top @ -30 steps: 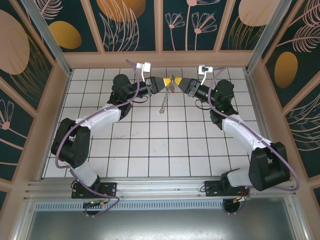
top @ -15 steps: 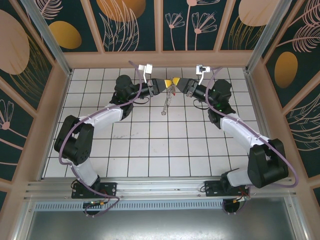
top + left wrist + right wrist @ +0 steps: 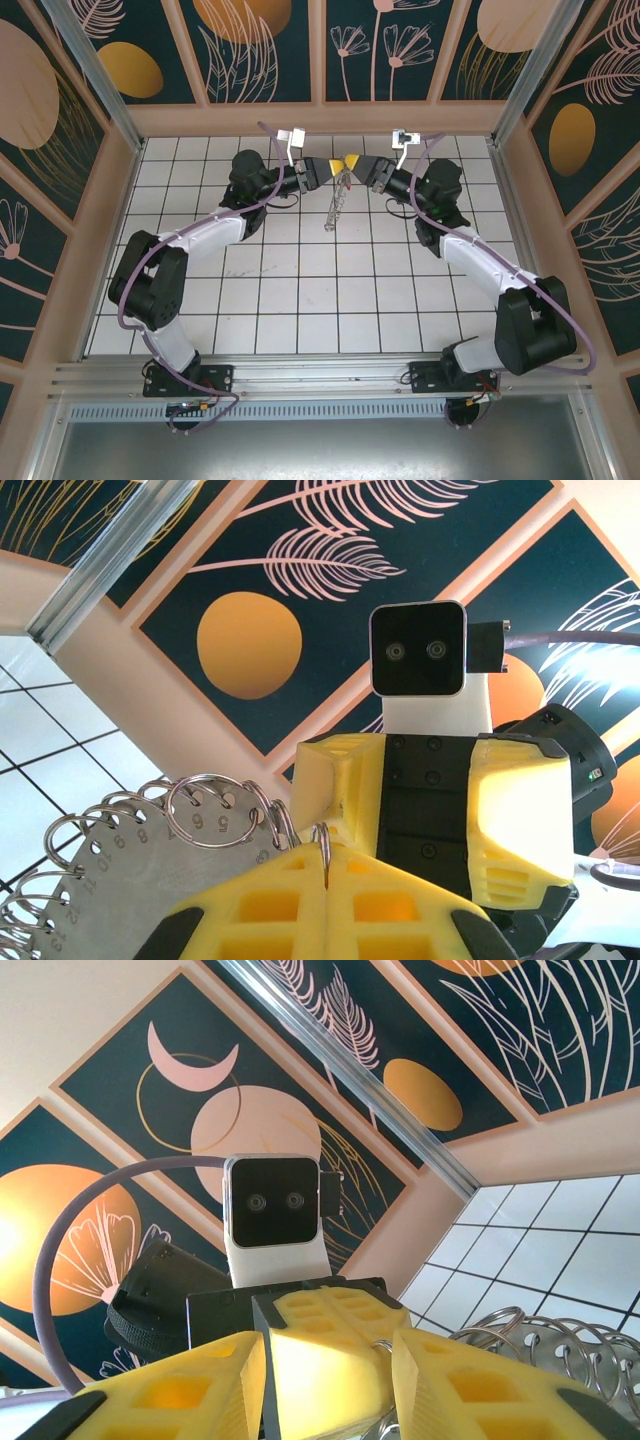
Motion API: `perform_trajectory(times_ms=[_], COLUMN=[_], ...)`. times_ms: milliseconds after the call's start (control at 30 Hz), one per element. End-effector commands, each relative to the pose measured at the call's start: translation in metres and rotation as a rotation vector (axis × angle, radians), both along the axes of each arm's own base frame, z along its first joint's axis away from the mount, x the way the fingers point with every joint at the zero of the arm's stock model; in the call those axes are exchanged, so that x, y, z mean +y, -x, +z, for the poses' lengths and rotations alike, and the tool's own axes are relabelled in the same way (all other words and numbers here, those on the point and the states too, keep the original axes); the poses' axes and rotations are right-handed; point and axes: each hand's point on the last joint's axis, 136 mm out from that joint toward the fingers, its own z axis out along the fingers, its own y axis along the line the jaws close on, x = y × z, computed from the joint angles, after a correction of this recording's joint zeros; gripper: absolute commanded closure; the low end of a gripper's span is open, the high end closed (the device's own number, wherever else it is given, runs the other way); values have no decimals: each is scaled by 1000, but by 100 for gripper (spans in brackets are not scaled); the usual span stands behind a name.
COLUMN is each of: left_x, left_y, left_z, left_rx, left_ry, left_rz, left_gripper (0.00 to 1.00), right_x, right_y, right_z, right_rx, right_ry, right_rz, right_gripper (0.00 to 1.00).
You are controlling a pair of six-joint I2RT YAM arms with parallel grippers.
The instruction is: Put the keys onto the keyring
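Both grippers meet tip to tip high over the tiled floor (image 3: 300, 290), close to the back wall (image 3: 320, 118). The side walls stand well apart from them, and the floor lies open on the near side. The left gripper (image 3: 331, 166) is clamped tight, pinching one small silver ring on the edge of the keyring (image 3: 335, 205). From that pinch the keyring hangs slack toward the tiles, just below where the two tips meet. The right gripper (image 3: 353, 163) faces it with its yellow fingers (image 3: 470, 1380) parted, one on each side of the left gripper's tip. I cannot tell whether they press anything.
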Motion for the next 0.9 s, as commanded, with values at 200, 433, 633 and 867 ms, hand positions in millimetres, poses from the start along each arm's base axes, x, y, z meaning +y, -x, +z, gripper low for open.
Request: perform_trajectory(times_ms=[200, 433, 633, 867], left_x=[2, 2, 2, 1], left_y=[7, 6, 6, 6], left_z=[27, 28, 29, 29], left_rx=[-89, -93, -96, -97], left_ry=[49, 48, 49, 47], left_rz=[-10, -6, -6, -9], left_gripper=[100, 100, 100, 100], right_x=[6, 9, 10, 4], right_y=[6, 10, 12, 12], right_z=[0, -4, -11, -13], right_rx=[-20, -12, 4, 7], right_ry=[-17, -11, -6, -5], right_rz=[36, 57, 60, 35], right_gripper=[64, 67, 67, 66])
